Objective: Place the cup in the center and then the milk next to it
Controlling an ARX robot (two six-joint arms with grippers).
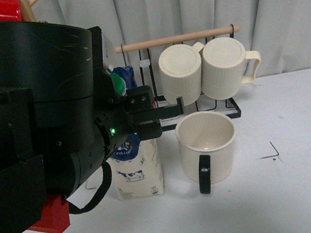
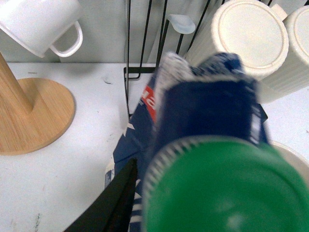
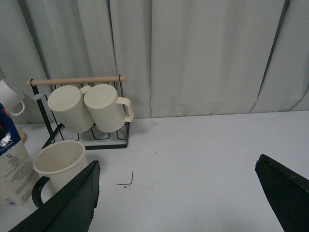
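The cup [image 1: 207, 141], a wide cream mug with a black handle facing the front, stands upright on the white table. The milk [image 1: 138, 171] stands just left of it, base on the table, a small gap between them. My left gripper [image 1: 143, 114] is partly open at the carton's top. The left wrist view shows the green cap [image 2: 224, 188] and blue top [image 2: 207, 106] close up, blurred, with one black finger [image 2: 113, 203] beside them. My right gripper [image 3: 176, 193] is open and empty above bare table, to the right of the cup [image 3: 58, 162] and milk [image 3: 12, 164].
A black wire rack [image 1: 226, 107] with a wooden bar holds two ribbed cream mugs [image 1: 204, 70] right behind the cup. A wooden mug tree base [image 2: 34, 116] with a small white mug [image 2: 41, 21] stands to the left. A red mug hangs behind my left arm.
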